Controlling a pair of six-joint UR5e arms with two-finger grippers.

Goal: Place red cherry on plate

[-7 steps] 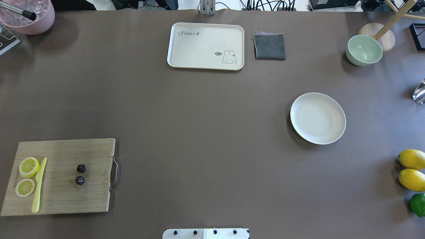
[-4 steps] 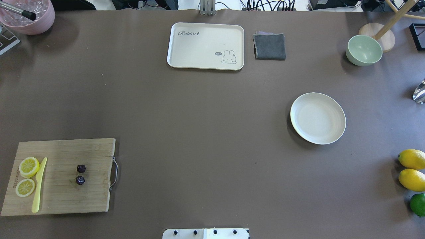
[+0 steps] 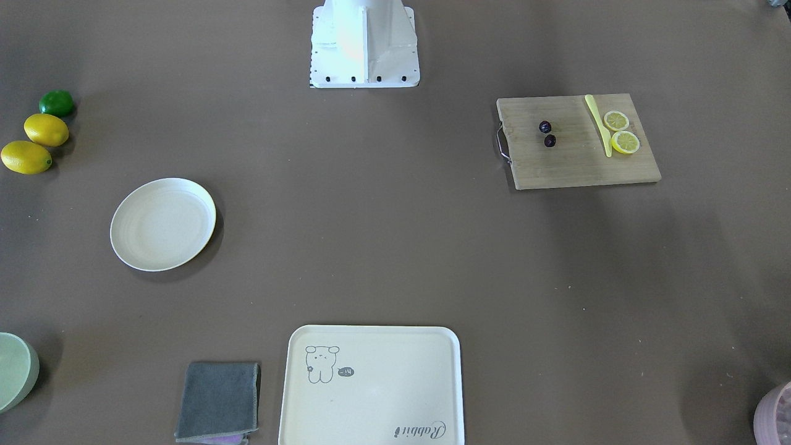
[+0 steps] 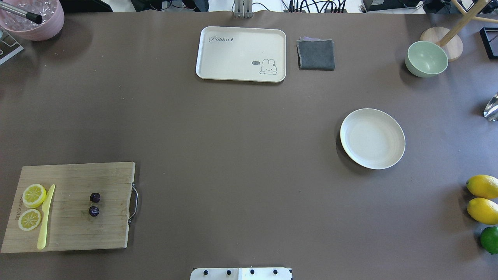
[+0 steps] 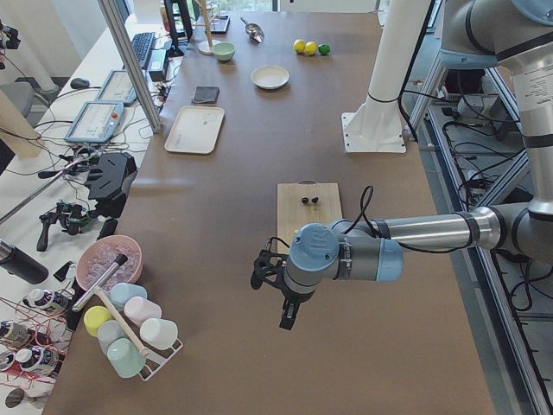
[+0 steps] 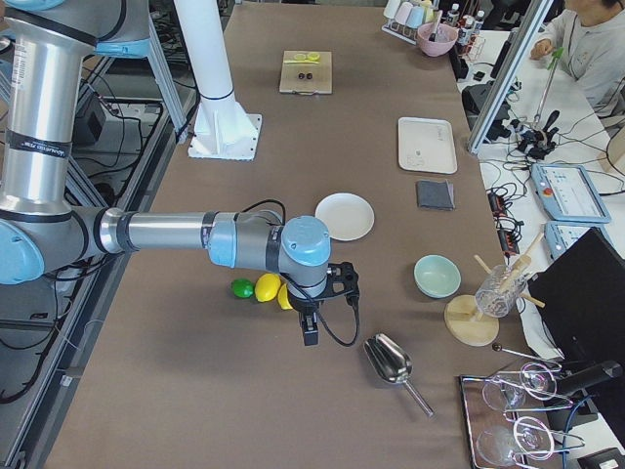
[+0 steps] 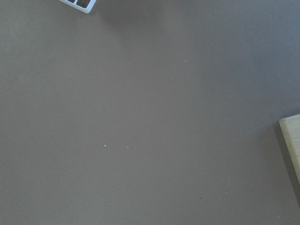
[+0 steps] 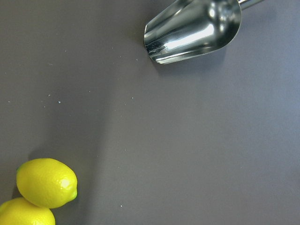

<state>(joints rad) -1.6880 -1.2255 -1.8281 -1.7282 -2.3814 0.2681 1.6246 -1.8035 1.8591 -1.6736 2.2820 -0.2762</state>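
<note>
The red cherry (image 4: 93, 211), a pair of tiny dark round fruits, lies on the wooden cutting board (image 4: 78, 233) at the table's near left; it also shows in the front-facing view (image 3: 549, 141). The plate (image 4: 372, 138) is round, cream-white and bare, and sits on the right half, far from the board. My left gripper (image 5: 285, 318) shows only in the exterior left view, hanging over bare table beyond the board's end. My right gripper (image 6: 310, 332) shows only in the exterior right view, near the lemons. I cannot tell whether either is open or shut.
Lemon slices (image 4: 34, 195) and a yellow knife (image 4: 45, 217) share the board. A cream tray (image 4: 241, 53), a grey cloth (image 4: 316, 54) and a green bowl (image 4: 426, 58) line the far side. Lemons (image 4: 482, 186), a lime (image 4: 489, 239) and a metal scoop (image 8: 192, 30) sit at the right end.
</note>
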